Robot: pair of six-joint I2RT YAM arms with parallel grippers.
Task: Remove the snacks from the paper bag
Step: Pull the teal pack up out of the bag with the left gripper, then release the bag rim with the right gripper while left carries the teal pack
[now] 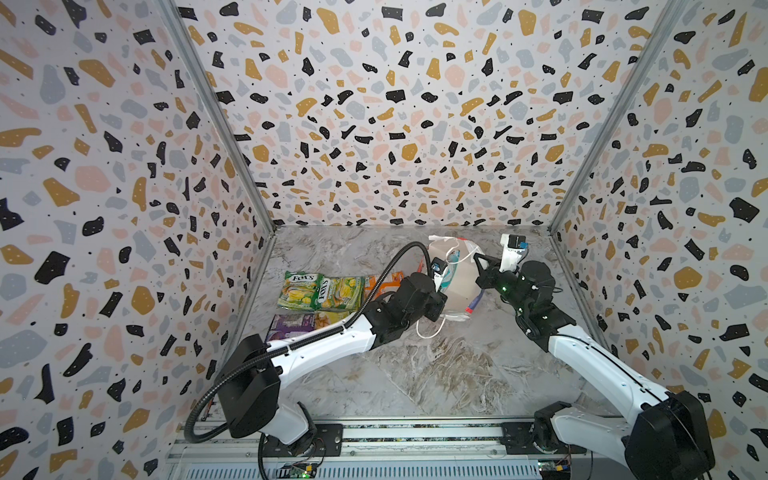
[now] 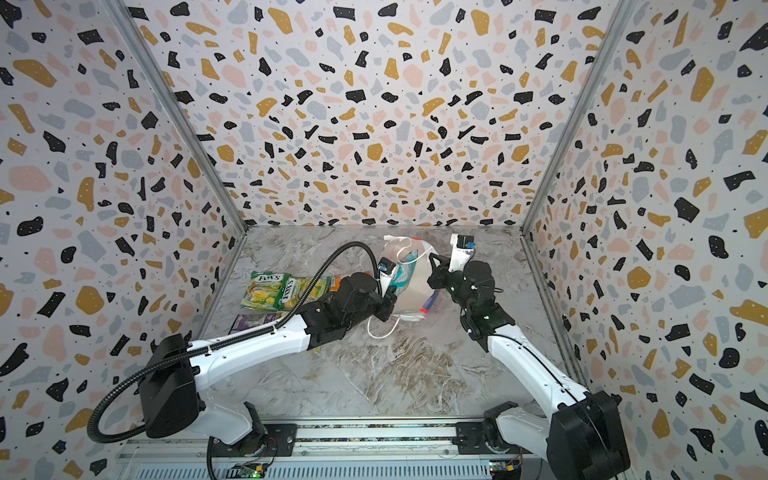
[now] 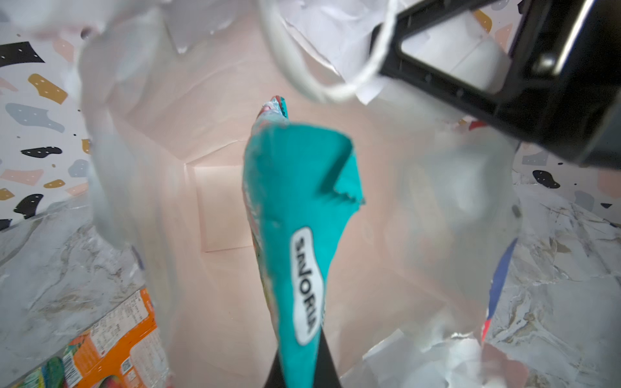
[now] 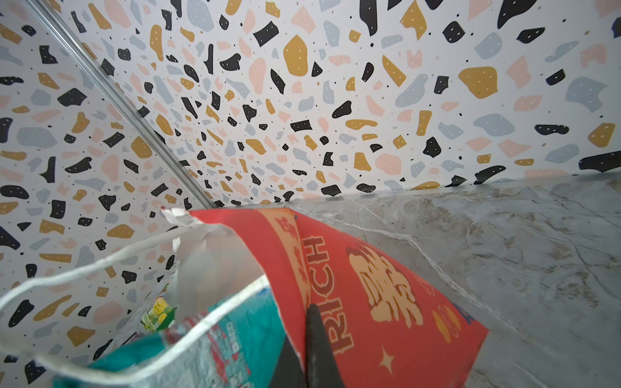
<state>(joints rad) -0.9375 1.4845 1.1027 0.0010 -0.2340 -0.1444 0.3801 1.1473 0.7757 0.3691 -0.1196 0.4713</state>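
Observation:
The paper bag [image 1: 461,286] [image 2: 415,286] lies tilted at the back middle, its mouth toward my left arm. My right gripper [image 1: 478,262] [image 4: 307,336] is shut on the bag's red wall [image 4: 386,285] at the rim. Inside the mouth, my left gripper [image 1: 444,291] [image 3: 302,373] is shut on a teal snack packet [image 3: 295,201] [image 4: 242,336] that still reaches into the pale lining [image 3: 218,201]. Other snacks lie on the table to the left: two green-yellow FOX'S packets [image 1: 299,291] [image 1: 338,293], an orange one [image 1: 384,282] [image 3: 114,342], a purple one [image 1: 291,324] and a yellow one [image 1: 328,320].
A white cord handle [image 1: 428,332] [image 4: 84,268] trails from the bag onto the marble tabletop [image 1: 436,374]. Patterned walls close in the left, right and back sides. The arm rail [image 1: 374,436] runs along the front edge.

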